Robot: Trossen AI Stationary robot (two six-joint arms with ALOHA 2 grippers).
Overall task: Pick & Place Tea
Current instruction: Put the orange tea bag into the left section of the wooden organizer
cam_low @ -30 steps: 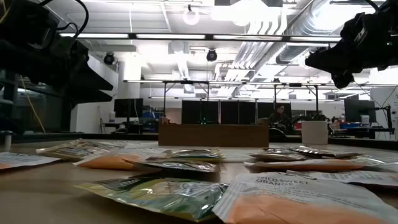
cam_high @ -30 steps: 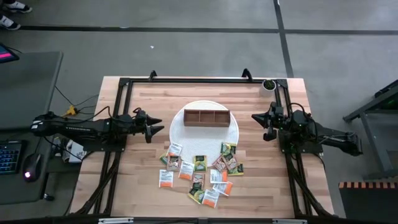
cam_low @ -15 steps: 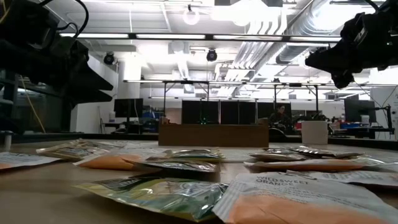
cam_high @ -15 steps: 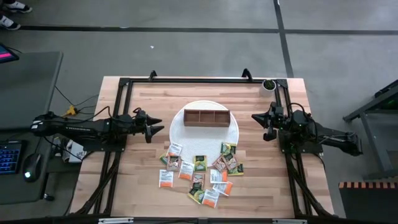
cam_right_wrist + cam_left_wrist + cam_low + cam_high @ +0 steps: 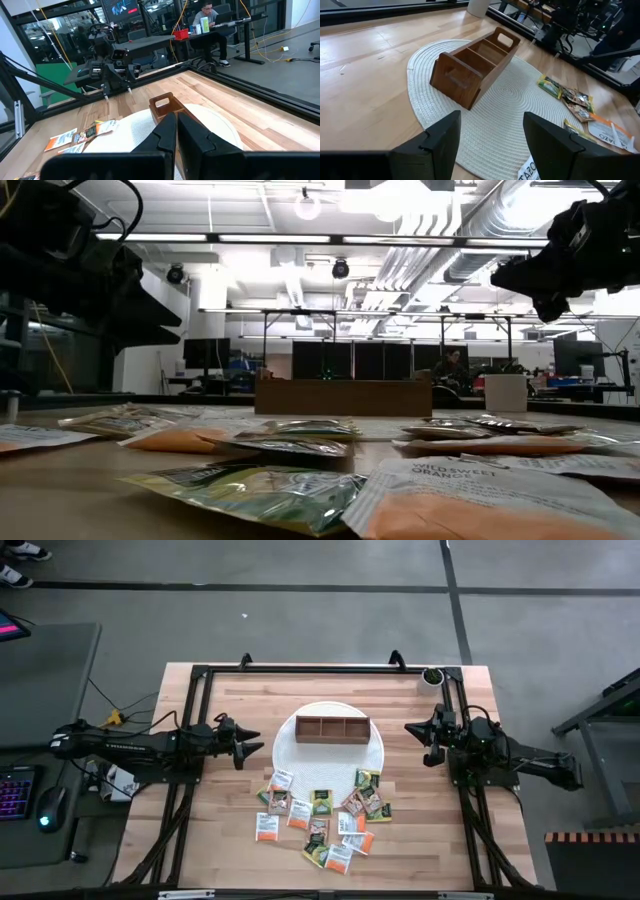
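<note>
Tea packets (image 5: pixel 323 819) lie scattered on bare wood near the table's front edge, just before the round mat (image 5: pixel 290 753) bearing the wooden box (image 5: pixel 332 729). Left gripper (image 5: pixel 247 745) hovers spread beside the mat; right gripper (image 5: pixel 420 740), fingers together, opposite.

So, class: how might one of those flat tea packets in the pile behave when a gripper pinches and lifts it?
A tea packet looks thin, so probably light and floppy. Its glossy, puffed wrapper might slip between fingers. Overlapping neighbours could shift or lift along with it.
</note>
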